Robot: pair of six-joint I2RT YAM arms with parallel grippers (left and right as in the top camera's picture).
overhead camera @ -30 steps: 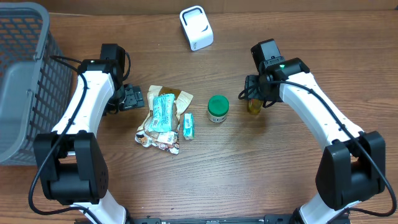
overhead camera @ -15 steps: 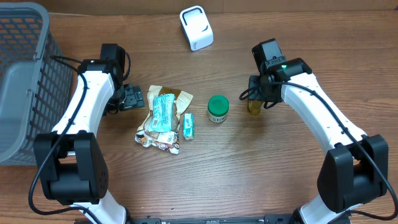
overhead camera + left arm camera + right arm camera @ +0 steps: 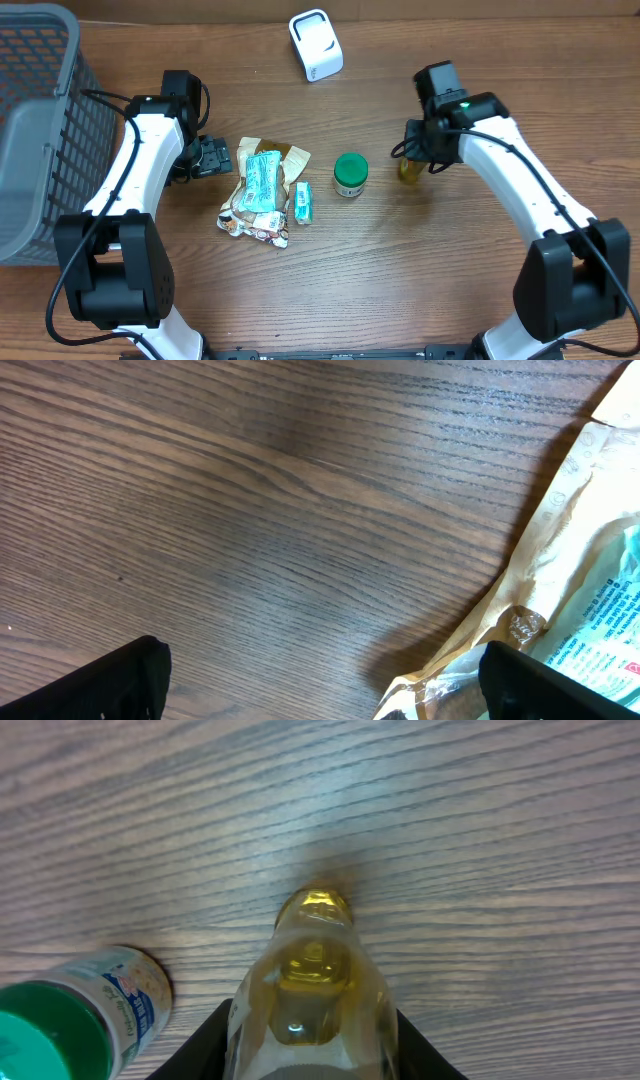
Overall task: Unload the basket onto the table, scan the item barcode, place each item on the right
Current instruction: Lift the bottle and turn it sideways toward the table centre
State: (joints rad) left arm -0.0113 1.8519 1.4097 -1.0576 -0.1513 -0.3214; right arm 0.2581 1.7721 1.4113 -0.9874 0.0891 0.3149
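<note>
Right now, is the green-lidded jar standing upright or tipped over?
Upright. Overhead, the green-lidded jar shows its round lid face-on with only a sliver of label below it; the right wrist view also looks down onto its lid.

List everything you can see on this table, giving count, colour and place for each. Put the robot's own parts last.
basket: one, grey, far left edge
scanner: one, white, top centre
snack packets: a small pile, brown, teal and white, left of centre
small box: one, teal and white, at the pile's right edge
jar: one, green lid, centre
yellow bottle: one, yellow, right of the jar
table: one, brown wood
left fingers: two, black, open, beside the pile's left edge
right fingers: two, black, closed around the yellow bottle
</note>
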